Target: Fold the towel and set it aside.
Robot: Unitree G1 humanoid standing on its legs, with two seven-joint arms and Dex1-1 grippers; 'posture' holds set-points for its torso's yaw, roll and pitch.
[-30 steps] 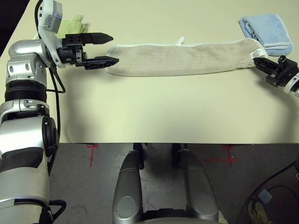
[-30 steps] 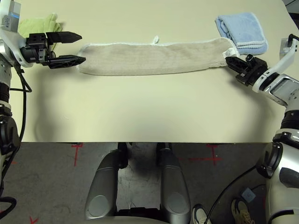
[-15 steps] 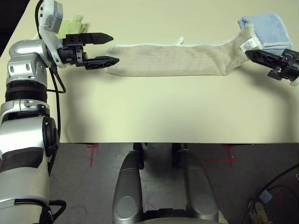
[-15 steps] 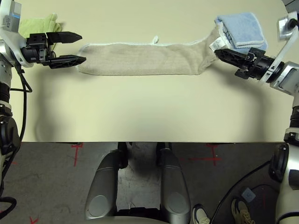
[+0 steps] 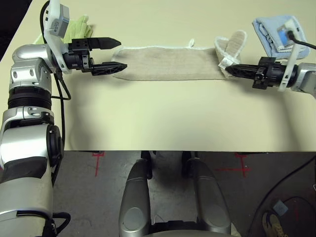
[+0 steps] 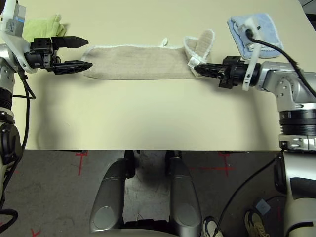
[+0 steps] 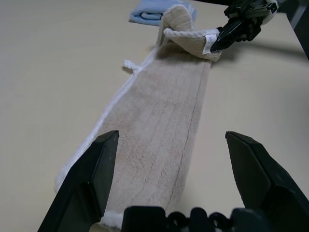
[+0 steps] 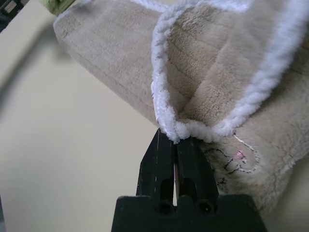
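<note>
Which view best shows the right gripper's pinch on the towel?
The right wrist view: the right gripper is shut on the towel at its white edging. The eye views show the lifted corner from above; the left wrist view shows it far off.

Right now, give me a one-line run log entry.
right claw: shut on towel end, lifted | left claw: open at other end | fold: not done

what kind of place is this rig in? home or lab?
Likely a lab: a bare cream table, red tape crosses marked on the grey floor, loose cables, and only towels laid out.
</note>
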